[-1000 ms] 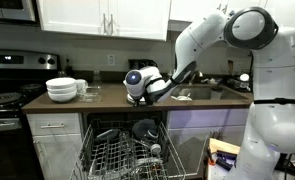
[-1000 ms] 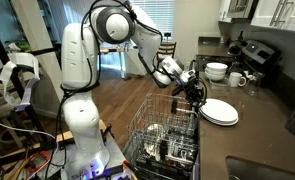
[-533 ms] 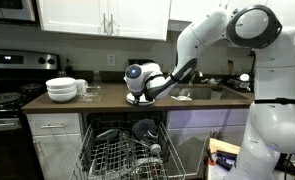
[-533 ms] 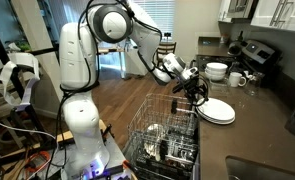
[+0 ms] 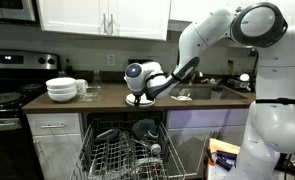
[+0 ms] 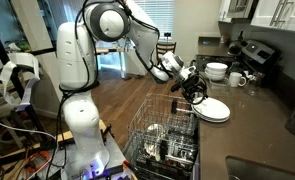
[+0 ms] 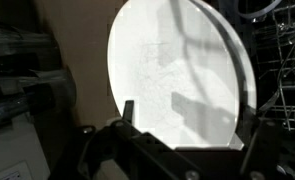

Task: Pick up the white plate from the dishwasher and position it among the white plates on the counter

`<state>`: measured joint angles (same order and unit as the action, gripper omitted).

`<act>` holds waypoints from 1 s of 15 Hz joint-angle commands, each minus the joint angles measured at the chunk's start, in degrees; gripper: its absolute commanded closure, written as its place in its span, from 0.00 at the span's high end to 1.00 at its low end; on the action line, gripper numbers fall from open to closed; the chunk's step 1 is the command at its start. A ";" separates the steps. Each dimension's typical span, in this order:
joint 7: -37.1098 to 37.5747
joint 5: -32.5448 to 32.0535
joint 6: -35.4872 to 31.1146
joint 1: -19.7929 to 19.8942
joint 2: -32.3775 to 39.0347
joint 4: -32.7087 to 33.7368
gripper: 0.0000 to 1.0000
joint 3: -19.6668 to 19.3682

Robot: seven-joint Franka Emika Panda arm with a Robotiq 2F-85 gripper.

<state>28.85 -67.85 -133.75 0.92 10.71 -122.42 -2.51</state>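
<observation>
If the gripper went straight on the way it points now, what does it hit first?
The white plates on the counter. The top plate fills the wrist view straight ahead of the gripper, with nothing in between. The gap to it is hard to judge.

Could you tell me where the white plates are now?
In an exterior view, the white plates lie on the counter above the dishwasher, below the end effector.

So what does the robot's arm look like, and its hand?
The arm is glossy white, made of rounded, bulging segments with dark rings at the joints. Its gripper is black, with two straight, flat fingers.
</observation>
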 commanded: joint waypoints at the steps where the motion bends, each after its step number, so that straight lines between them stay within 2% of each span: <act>1: 2.42 -5.91 6.77 -1.27 -0.47 -0.52 0.89 -0.47; 3: 2.72 -8.10 9.74 -1.21 0.13 -0.35 0.94 -0.18; 4: 2.71 -8.48 10.56 -1.10 0.34 -0.32 0.92 -0.06; 5: 2.42 -8.47 11.02 -0.98 0.41 -0.33 0.96 0.07; 6: 2.36 -8.45 11.09 -0.89 0.43 -0.38 0.93 0.16; 7: 2.05 -8.17 11.07 -0.82 0.41 -0.42 0.96 0.26; 8: 1.77 -7.61 10.64 -0.72 0.42 -0.45 0.94 0.35; 10: 1.27 -6.81 9.74 -0.55 0.30 -0.55 0.96 0.48; 11: 1.42 -6.93 9.70 -0.59 0.21 -0.59 1.00 0.50; 15: 1.66 -7.04 9.22 -0.71 -0.37 -0.86 1.00 0.83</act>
<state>30.21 -74.69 -124.17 0.03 11.70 -122.55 -2.20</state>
